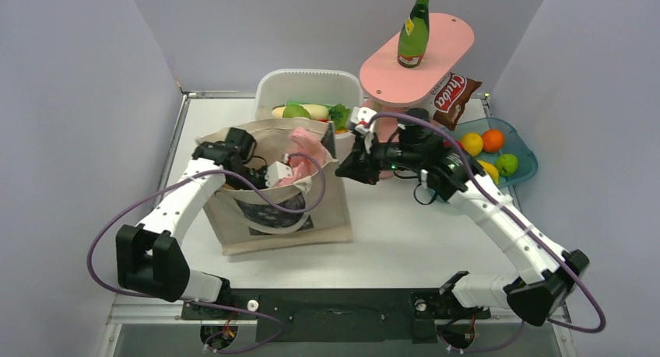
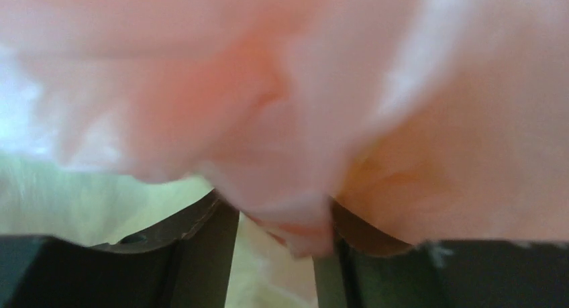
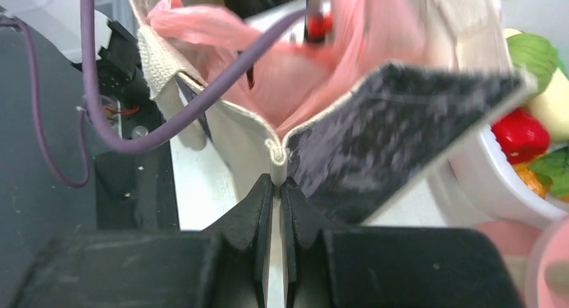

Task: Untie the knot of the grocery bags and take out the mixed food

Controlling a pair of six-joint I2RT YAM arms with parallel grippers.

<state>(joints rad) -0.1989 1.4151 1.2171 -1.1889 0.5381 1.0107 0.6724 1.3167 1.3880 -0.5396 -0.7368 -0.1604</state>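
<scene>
The beige canvas tote stands mid-table with the pink plastic bag bunched in its mouth. My left gripper reaches into the tote. In the left wrist view it has a fold of the pink bag between its open fingers. My right gripper is shut on the tote's right rim seam, beside the dark patch. The green bottle stands on a pink stand. The crisp packet leans beside it. A round green vegetable, a white radish and a leafy green lie in a white tub.
The white tub stands behind the tote and shows in the right wrist view with a red pepper. The pink stand is at back right. A blue bowl of fruit sits far right. Purple cables loop over the tote.
</scene>
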